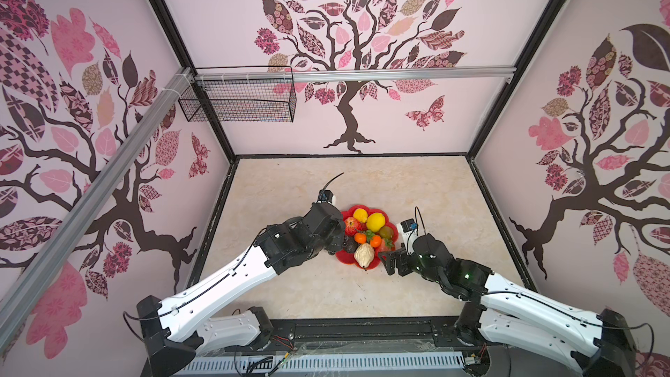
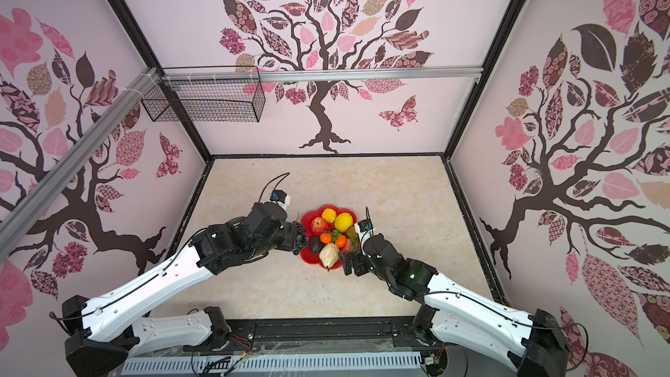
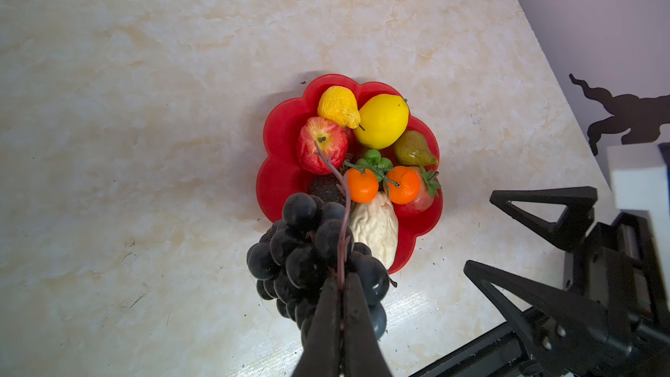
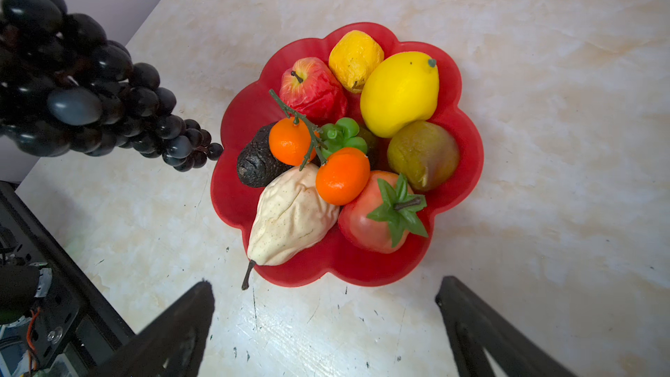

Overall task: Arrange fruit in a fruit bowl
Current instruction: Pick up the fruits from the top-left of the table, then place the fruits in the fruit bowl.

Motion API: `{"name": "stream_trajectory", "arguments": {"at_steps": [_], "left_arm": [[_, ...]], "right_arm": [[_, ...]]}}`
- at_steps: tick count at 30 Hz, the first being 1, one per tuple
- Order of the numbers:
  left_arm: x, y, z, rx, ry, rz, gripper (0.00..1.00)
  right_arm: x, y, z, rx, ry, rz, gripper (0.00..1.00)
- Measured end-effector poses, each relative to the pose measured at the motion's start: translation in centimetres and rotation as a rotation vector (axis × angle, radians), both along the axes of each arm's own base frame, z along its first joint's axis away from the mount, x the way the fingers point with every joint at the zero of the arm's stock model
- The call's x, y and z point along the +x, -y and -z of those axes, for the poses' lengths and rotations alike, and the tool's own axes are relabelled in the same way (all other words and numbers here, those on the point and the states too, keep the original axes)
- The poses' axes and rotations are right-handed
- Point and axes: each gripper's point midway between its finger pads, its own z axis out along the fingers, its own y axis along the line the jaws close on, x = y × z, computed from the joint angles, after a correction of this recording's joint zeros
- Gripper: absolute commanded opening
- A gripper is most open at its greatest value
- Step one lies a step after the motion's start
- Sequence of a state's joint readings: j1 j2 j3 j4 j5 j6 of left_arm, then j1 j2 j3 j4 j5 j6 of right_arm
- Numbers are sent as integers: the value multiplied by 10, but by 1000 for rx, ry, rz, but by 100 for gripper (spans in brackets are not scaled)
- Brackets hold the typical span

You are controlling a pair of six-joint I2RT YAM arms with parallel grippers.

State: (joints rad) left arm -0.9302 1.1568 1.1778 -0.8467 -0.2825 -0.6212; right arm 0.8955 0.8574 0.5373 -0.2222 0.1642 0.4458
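so the left fingers [image 3: 326, 320] are clamped on the stem of the grape bunch [image 3: 301, 255], which dangles just beside the fruit bowl [image 4: 232, 121] rim. the right fingers [image 4: 174, 328] are wide apart near the pear [image 4: 290, 219]. bowl's middle is buried under fruit.

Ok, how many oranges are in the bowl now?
2: one orange by the avocado, the other orange between pear and tomato, both in the bowl. More may be hidden beneath.
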Motion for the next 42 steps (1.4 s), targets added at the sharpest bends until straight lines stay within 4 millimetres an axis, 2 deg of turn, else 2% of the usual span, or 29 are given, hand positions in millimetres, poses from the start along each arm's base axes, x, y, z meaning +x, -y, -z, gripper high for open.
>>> {"name": "stream_trajectory", "arguments": {"at_steps": [7,24,33,42], "left_arm": [[-1,5,12,8,-30,11,0],[-4,6,5,-2,-12,21,0],[-4,8,-13,-33,19,23,0],[-3,9,-13,-33,21,18,0]], "right_arm": [[0,0,0,0,0,0,99],[0,0,0,0,0,0,100],[0,0,1,-1,-1,0,100],[0,0,1,-1,-1,0,100]]}}
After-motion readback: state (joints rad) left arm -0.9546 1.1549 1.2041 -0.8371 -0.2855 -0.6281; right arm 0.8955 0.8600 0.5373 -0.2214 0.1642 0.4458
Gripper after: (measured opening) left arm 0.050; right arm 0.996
